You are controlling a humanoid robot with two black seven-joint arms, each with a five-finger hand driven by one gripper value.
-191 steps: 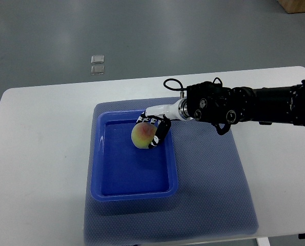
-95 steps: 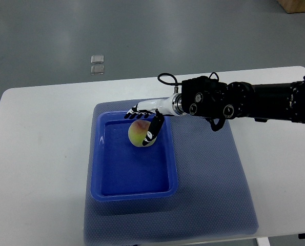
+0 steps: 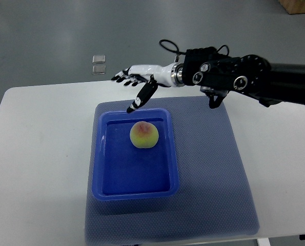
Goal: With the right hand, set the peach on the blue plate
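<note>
The right hand (image 3: 138, 82) has let go and lifted away, fingers spread wide, leaving the round yellow-pink peach (image 3: 144, 135) resting inside the rectangular blue plate (image 3: 135, 190).

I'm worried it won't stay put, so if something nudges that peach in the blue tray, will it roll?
Probably: the peach looks round and rests free on the flat floor of the blue tray. The raised rim should likely stop it. The right hand is open, apart from it.

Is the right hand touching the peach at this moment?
Apart. The top view shows the right hand open above the blue plate's far rim, with bare plate between it and the peach.
</note>
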